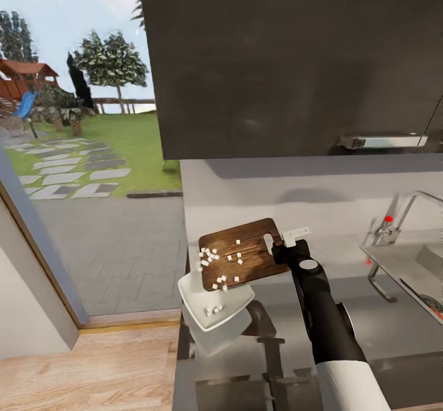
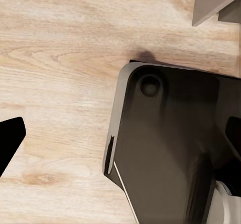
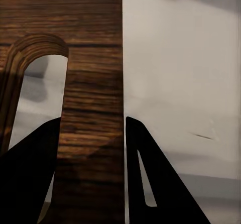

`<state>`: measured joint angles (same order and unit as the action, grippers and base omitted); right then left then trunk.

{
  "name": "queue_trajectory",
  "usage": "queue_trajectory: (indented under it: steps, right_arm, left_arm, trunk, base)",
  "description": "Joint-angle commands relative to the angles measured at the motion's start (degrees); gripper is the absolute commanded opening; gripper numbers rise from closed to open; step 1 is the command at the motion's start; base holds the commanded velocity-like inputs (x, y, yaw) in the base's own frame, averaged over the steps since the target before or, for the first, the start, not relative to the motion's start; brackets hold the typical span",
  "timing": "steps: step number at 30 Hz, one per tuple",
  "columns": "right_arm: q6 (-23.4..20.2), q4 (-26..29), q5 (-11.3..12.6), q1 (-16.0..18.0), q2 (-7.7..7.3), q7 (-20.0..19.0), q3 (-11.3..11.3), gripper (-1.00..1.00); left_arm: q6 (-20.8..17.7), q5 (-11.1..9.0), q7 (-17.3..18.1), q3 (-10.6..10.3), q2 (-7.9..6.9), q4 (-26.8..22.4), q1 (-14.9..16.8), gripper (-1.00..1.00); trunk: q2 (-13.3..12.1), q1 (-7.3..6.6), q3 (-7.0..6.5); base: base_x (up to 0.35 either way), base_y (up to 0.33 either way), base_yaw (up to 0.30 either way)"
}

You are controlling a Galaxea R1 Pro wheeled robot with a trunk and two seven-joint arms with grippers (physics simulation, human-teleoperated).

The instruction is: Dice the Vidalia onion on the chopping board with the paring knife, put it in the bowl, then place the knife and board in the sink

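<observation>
My right gripper (image 1: 284,245) is shut on the handle end of the chopping board (image 1: 246,252), holding it tilted above the countertop (image 1: 351,288) with its low end over the white bowl (image 1: 237,297). Small white pieces of diced onion (image 1: 212,256) lie scattered on the board, and a few rest in the bowl. In the right wrist view, the dark fingers (image 3: 30,174) clamp the board (image 3: 90,83) beside its slot hole. The left gripper (image 2: 120,138) hangs open over the wooden floor. The sink (image 1: 409,263) with its tap (image 1: 394,220) is at the right. A small dark and red thing (image 1: 434,304) at the sink's edge is too small to identify.
A dark wall cabinet (image 1: 295,60) with a chrome handle hangs over the worktop. A large window (image 1: 74,122) on the left looks onto a garden. The bowl stands near the counter's left end, with wooden floor (image 1: 86,368) below. My base (image 2: 165,148) shows in the left wrist view.
</observation>
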<state>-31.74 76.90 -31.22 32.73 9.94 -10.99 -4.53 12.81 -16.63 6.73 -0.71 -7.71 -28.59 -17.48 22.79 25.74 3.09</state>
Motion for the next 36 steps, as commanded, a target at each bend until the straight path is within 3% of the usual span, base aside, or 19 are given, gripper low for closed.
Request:
queue_trajectory:
  steps: [1, 36]
  right_arm:
    - [-0.2, 0.1, -0.6, 0.1, 0.06, -0.5, -0.1, -1.00]
    - [-0.1, 0.0, -0.6, 0.1, 0.06, -0.5, -0.1, -1.00]
  left_arm:
    - [0.0, -0.6, 0.3, -0.1, -0.03, -0.1, 0.0, 1.00]
    - [0.0, -0.6, 0.3, -0.1, -0.03, -0.1, 0.0, 1.00]
  trunk:
    - [0.1, 0.04, 0.12]
    - [0.1, 0.04, 0.12]
  base:
    - [0.000, -0.028, 0.000]
    - [0.000, -0.001, 0.000]
